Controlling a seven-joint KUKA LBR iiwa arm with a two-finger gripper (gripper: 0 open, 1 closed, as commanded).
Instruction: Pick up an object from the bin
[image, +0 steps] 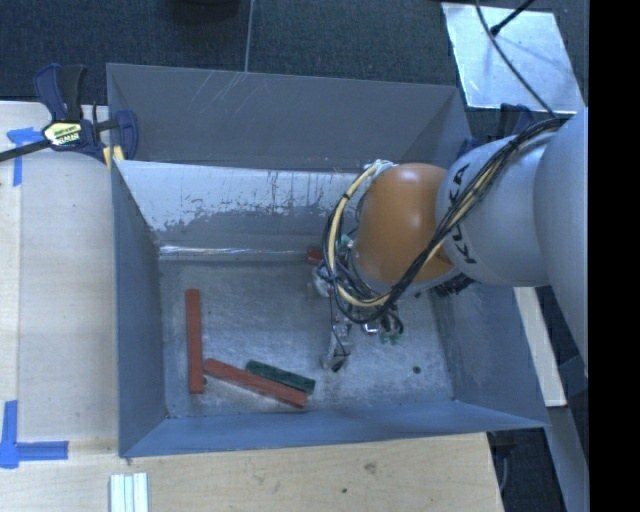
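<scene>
Shadowing the end effector (338, 357), the orange cover (400, 225) leaves its opening impossible to tell.

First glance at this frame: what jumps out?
The arm's orange wrist cover, wrapped in looping cables, dominates the right half of the grey bin, with the gripper hanging over the floor near the middle front. At front left, two red bars form an L, one running along the left wall and one along the front. A dark green bar lies against the latter.
</scene>
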